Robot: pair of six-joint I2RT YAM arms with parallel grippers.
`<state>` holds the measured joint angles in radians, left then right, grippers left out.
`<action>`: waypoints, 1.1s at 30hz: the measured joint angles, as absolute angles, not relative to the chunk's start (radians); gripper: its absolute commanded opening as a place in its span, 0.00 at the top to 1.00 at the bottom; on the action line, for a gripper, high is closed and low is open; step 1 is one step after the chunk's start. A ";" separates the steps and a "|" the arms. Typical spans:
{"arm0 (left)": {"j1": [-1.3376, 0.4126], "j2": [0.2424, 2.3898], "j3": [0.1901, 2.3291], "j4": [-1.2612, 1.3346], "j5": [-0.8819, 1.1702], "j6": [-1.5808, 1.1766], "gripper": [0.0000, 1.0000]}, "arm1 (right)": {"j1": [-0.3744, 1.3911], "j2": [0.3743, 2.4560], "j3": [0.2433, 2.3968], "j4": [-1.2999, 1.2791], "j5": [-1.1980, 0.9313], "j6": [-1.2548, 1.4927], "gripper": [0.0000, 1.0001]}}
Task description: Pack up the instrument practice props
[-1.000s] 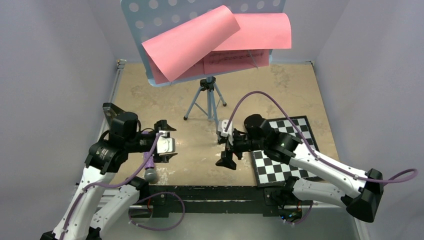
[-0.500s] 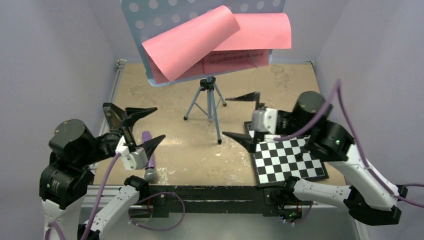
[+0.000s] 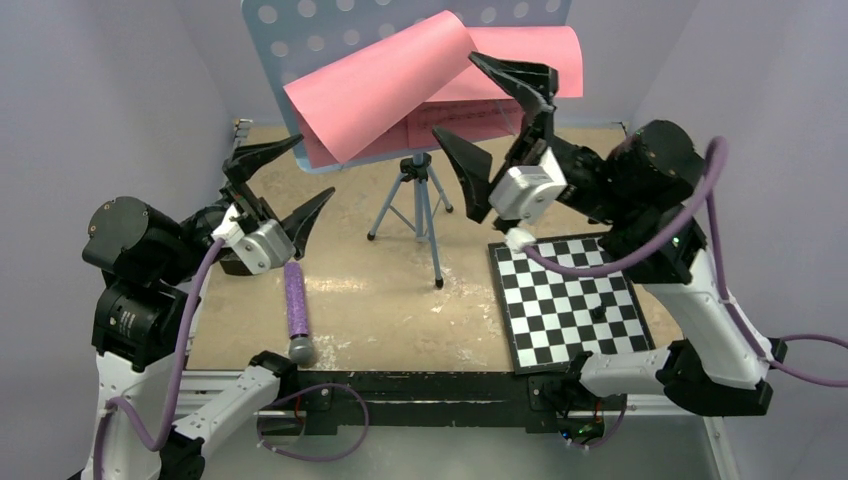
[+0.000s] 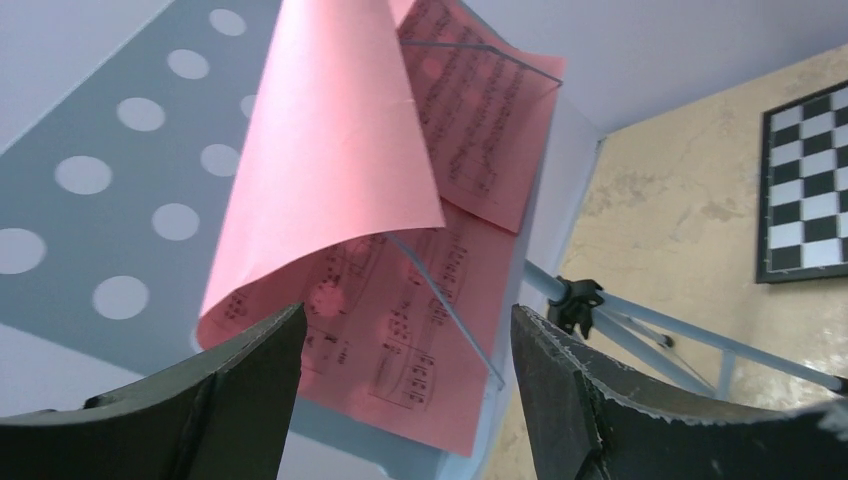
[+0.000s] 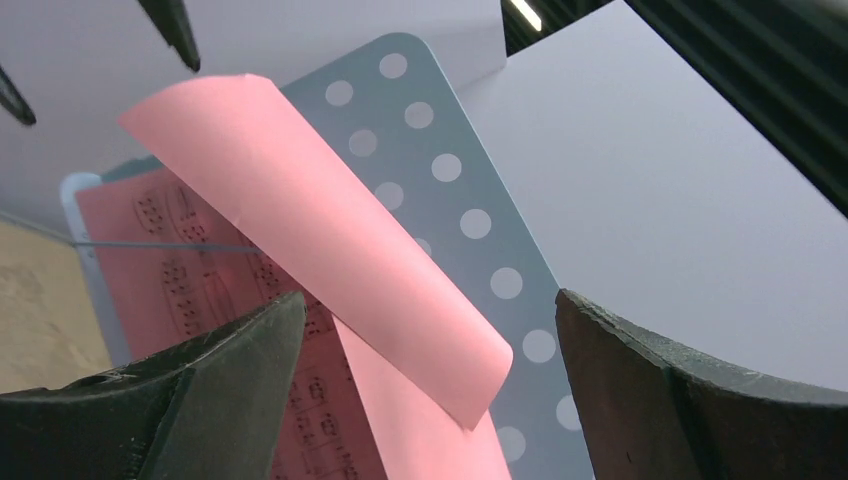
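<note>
Both arms have come up off the bench in the last second. The left gripper, low beside the tripod before, now points up at the lower left corner of the stand. The right gripper has swung up from the board to the stand's right half, in front of the pages.

Packing looks barely begun. The stand is upright on its tripod legs, and the pink pages still lie on its perforated desk. One sheet curls forward over the others, and a thin wire arm crosses the lower sheets. Nothing is folded or taken off, and no case or bag shows. The metronome shows only partly, dark behind the left gripper. A purple stick lies on the bench, left of the tripod and nearer the arms. Judging from this, the pages come off first, then the stand must be collapsed, so nearly all of the task is left.

The left jaws stand fairly wide and hold nothing. In the left wrist view the lower edge of the pages sits framed between them, clearly beyond the tips. The right jaws are spread as wide as they go, also empty. The right wrist view has the curled sheet's free corner hanging between the fingers. Whether a tip already brushes the paper cannot be told.
</note>
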<state>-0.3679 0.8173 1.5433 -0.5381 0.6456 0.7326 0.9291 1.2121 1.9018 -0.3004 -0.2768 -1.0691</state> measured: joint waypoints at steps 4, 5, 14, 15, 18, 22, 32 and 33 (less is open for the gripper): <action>-0.368 0.831 1.543 -0.444 0.588 0.721 0.21 | 0.929 1.280 1.903 -0.257 -0.271 -1.219 0.01; -0.368 0.831 1.543 -0.422 0.576 0.721 0.21 | 0.929 1.295 1.905 -0.253 -0.271 -1.252 0.01; -0.368 0.856 1.543 -0.250 0.512 0.717 0.21 | 0.929 1.362 1.942 -0.240 -0.282 -1.438 0.01; -0.368 0.862 1.543 -0.235 0.506 0.717 0.21 | 0.929 1.367 1.947 -0.239 -0.284 -1.456 0.01; -0.368 0.875 1.543 -0.199 0.486 0.717 0.21 | 0.929 1.373 1.954 -0.247 -0.297 -1.502 0.02; -0.368 0.890 1.543 -0.160 0.466 0.717 0.21 | 0.929 1.369 1.950 -0.307 -0.333 -1.573 0.01; -0.368 0.894 1.542 -0.111 0.445 0.719 0.20 | 0.957 1.401 1.906 -0.203 -0.352 -1.644 0.02; -0.368 0.889 1.540 -0.111 0.445 0.720 0.20 | 0.962 1.420 1.922 -0.184 -0.350 -1.648 0.01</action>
<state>-0.3679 0.8886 1.5398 -0.1108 0.4446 0.7204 0.9615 1.4200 1.9217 -0.1844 -0.3504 -1.6482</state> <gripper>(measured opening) 0.796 0.985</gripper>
